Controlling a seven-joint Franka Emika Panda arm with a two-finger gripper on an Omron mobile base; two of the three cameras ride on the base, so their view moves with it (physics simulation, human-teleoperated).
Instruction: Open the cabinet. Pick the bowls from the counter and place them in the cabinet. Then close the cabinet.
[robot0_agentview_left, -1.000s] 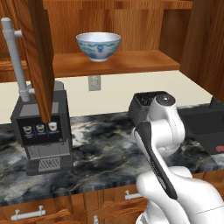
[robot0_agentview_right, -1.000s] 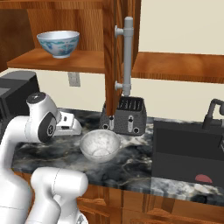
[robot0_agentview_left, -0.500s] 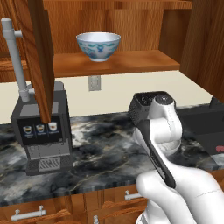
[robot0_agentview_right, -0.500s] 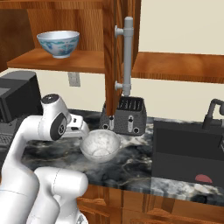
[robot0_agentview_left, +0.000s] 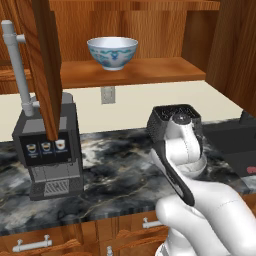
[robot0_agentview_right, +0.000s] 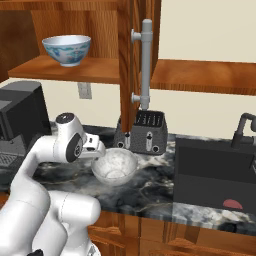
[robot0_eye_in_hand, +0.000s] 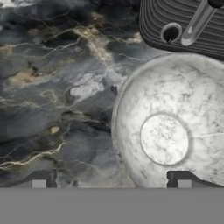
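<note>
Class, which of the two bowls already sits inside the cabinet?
The white bowl with blue pattern, on the cabinet shelf; the speckled grey bowl is on the counter.

White bowl (robot0_agentview_left: 112, 52) with blue pattern sits on a reddish-brown wooden shelf (robot0_agentview_left: 130, 71); the other bowl (robot0_eye_in_hand: 175, 127) is speckled grey-white like stone; the counter (robot0_eye_in_hand: 57, 87) is black-grey marble veined white and tan; grey bar handle (robot0_agentview_right: 146, 65)

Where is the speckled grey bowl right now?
In the right base view the speckled bowl sits on the marble counter, just in front of the toaster; the hand view shows it beneath the open end effector.
</note>
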